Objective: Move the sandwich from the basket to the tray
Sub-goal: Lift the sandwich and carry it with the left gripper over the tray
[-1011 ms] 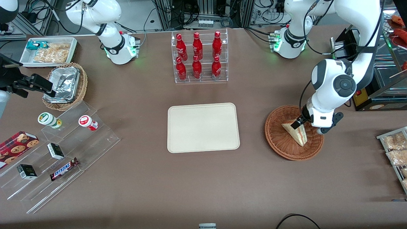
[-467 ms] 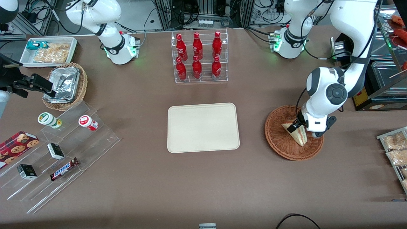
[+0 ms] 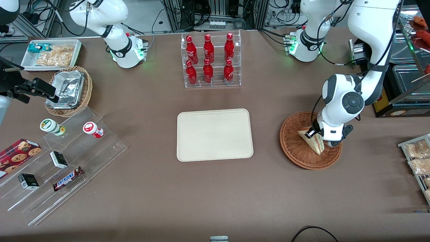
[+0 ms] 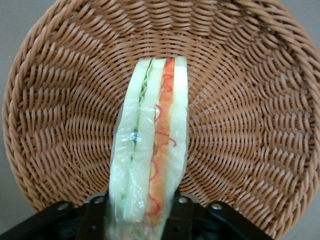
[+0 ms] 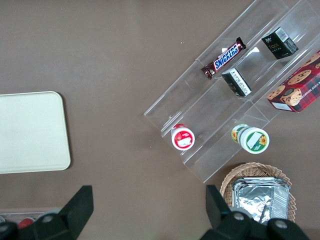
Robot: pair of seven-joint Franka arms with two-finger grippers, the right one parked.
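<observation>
Inside the basket (image 3: 310, 140): sandwich (image 3: 312, 142), standing on edge.
Gripper (image 4: 139, 210): down in the basket, fingers clamped on the sandwich's end.
Tray (image 3: 215, 134): mid-table, well apart, bare.

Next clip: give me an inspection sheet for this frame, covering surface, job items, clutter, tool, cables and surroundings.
Surface: brown table, flat, no spills seen.
Job's things: sandwich stands on edge in the basket; tray bare.
Clutter: bottle rack, clear stepped display with candy bar and cookie box, foil containers in a tan basket, snack bin, snack packets.
Tool: tool down in the basket, fingers on either side of the sandwich's end.
Cables: black cable at the table edge nearest the front camera.
Surroundings: cable-strewn racks above the table's upper edge.
</observation>
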